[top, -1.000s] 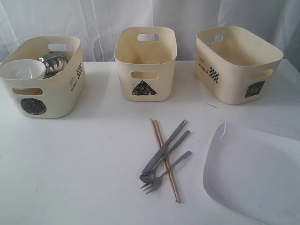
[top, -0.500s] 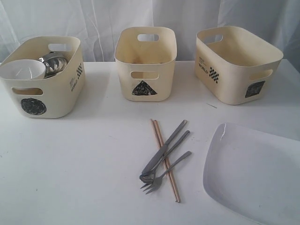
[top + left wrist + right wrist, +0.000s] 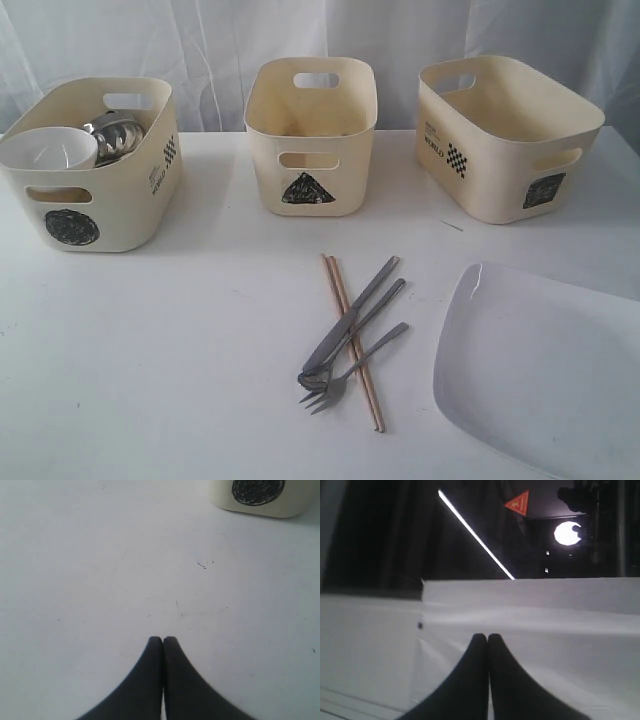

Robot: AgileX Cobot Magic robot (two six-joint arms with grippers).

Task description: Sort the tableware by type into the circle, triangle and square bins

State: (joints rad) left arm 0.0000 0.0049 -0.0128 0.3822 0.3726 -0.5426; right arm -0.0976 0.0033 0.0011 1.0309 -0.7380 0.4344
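The circle bin [image 3: 120, 200] at the left holds a white bowl [image 3: 47, 148] and steel ware [image 3: 115, 133]. The triangle bin [image 3: 310, 150] in the middle and the square bin [image 3: 505, 140] at the right show nothing inside. Grey cutlery [image 3: 352, 330] lies across tan chopsticks [image 3: 340, 292] on the table in front of the triangle bin. The large white plate [image 3: 545, 370] rests at the front right. Neither arm appears in the exterior view. My left gripper [image 3: 162, 639] is shut and empty over bare table, with the circle bin [image 3: 257, 497] ahead. My right gripper [image 3: 487, 637] is shut, facing white cloth.
A white curtain [image 3: 200, 40] hangs behind the bins. The table is bare and white. The right wrist view looks past the table edge into a dark room with a light strip [image 3: 475, 532].
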